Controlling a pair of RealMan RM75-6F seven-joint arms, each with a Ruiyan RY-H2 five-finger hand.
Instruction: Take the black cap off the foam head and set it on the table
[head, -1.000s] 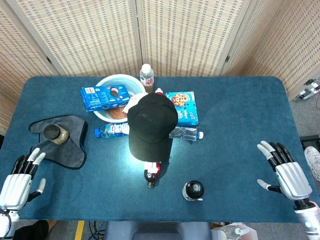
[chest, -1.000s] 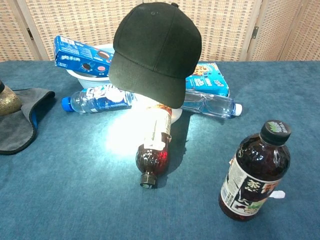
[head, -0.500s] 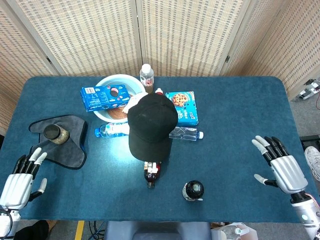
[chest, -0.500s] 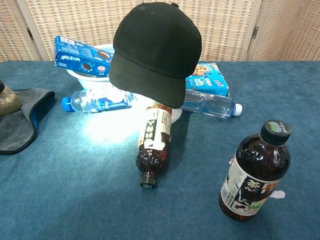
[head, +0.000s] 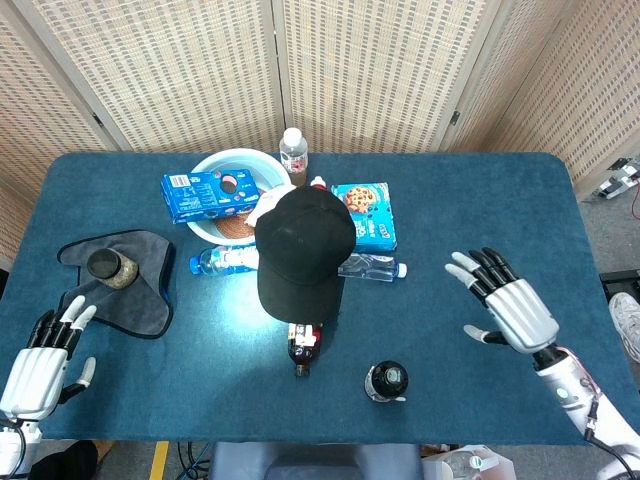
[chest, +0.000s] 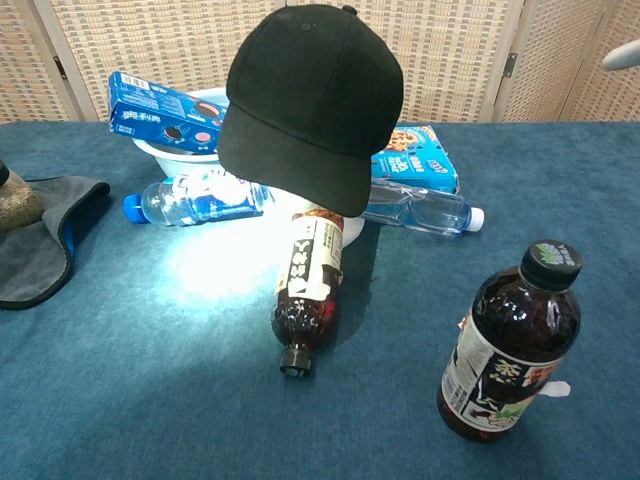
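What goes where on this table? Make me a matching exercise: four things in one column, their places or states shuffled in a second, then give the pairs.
Things
1. black cap
2. dark upright bottle
3. brown bottle
4. small jar

Places or states
A. stands on the grey cloth
B. sits on the foam head, untouched
C. lies on its side, cap end toward the table's near edge
D. stands alone near the table's front edge

Pairs: 1-B, 2-D, 3-C, 4-A
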